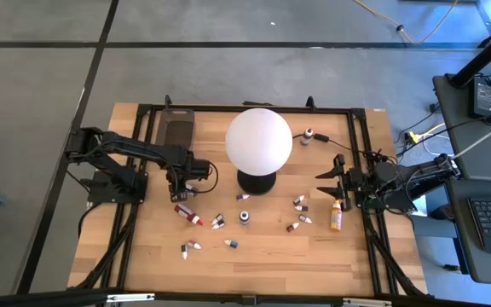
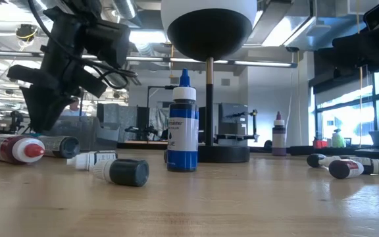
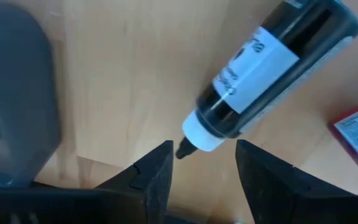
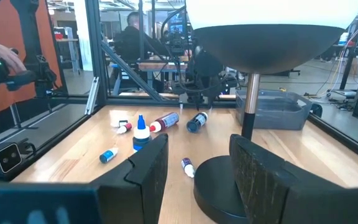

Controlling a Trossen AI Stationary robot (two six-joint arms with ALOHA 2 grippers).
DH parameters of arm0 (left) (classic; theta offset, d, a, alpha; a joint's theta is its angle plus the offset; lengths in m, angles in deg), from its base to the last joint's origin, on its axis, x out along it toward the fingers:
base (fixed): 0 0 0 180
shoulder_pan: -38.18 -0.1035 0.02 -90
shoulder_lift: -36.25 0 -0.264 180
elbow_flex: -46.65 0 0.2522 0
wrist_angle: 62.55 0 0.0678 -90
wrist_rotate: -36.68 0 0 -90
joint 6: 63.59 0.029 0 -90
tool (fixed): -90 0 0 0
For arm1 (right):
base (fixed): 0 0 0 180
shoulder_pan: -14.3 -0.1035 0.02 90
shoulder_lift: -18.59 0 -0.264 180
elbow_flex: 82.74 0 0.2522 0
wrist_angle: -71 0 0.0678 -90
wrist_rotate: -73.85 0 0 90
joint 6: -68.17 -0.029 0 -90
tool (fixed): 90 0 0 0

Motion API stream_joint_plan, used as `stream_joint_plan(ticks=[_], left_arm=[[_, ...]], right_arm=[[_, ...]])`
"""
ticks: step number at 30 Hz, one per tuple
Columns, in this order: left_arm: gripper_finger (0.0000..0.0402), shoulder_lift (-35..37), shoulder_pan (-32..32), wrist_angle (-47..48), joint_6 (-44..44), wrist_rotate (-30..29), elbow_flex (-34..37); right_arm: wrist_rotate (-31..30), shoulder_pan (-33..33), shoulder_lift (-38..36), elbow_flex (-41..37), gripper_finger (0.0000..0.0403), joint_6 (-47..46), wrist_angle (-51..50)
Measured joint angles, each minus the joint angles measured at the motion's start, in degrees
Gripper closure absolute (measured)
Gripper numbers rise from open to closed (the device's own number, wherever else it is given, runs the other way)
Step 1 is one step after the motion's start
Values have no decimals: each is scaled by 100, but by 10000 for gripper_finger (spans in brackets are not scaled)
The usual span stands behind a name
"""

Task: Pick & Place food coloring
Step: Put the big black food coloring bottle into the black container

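Partial "…master" on the upright blue bottle's [image 2: 182,131] white label.

Both arms matte black, boxy jointed links w/ black cables looped along them — left arm [image 1: 130,158] left of the globe lamp [image 1: 258,139], right arm [image 1: 399,181] on its right. Fingers [image 3: 157,177] dark, wedge-shaped, flat-faced.

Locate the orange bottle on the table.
In the high view the orange bottle lies at the table's right side, just in front of the right claw, with small dropper bottles to its left.
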Motion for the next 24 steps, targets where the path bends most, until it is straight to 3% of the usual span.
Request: stream_joint_plan(ticks=[8, 19, 24], left_arm=[[180, 0, 0, -7, 2, -248, 0], [176, 0, 0, 1, 20, -211, 2], [176, 0, 0, 7, 519, 44, 2]], right_arm=[[0, 1, 1, 0, 230, 81, 0], [0, 0, 1, 0, 230, 101, 1], [0, -1, 0, 0, 230, 101, 2]])
